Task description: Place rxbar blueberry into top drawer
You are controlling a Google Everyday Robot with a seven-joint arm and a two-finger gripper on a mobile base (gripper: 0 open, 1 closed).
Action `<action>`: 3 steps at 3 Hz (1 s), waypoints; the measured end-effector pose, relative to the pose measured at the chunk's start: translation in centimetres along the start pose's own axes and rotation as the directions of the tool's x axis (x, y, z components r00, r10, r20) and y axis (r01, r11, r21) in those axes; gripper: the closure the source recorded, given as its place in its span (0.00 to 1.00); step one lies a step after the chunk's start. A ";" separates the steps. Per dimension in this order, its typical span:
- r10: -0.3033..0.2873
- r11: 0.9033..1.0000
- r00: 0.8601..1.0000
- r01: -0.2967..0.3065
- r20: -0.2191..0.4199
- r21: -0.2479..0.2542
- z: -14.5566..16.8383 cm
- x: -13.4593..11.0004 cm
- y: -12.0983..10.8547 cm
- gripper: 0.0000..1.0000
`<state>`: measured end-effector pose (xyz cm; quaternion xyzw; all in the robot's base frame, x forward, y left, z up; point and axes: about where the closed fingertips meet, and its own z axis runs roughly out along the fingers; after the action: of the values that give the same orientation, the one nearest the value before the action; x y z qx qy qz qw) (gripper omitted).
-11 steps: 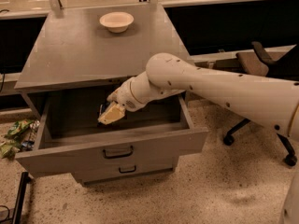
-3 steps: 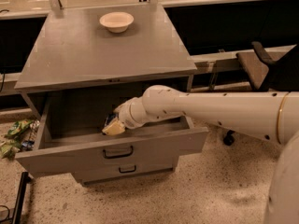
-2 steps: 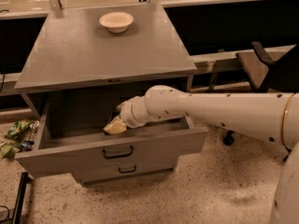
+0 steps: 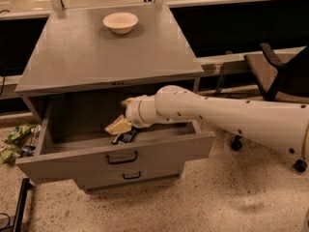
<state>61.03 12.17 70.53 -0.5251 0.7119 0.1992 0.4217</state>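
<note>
The gripper [image 4: 119,126] sits low inside the open top drawer [image 4: 72,159]; the rxbar blueberry [image 4: 124,137] lies just beneath it; it is not held; withdrawal remains.

a white robot arm [image 4: 231,112] reaches into the open top drawer [image 4: 159,151] of a grey cabinet [image 4: 96,57]. its gripper [image 4: 117,126] sits low inside, just over the dark rxbar blueberry [image 4: 125,137] on the drawer floor. a cream bowl [image 4: 120,21] rests on the cabinet top.
</note>
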 end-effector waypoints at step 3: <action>-0.092 0.996 0.969 0.091 0.229 0.013 -5.8 -7.8 -2.9 0.99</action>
<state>62.16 11.38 80.60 -0.5303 0.6339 0.2379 0.5103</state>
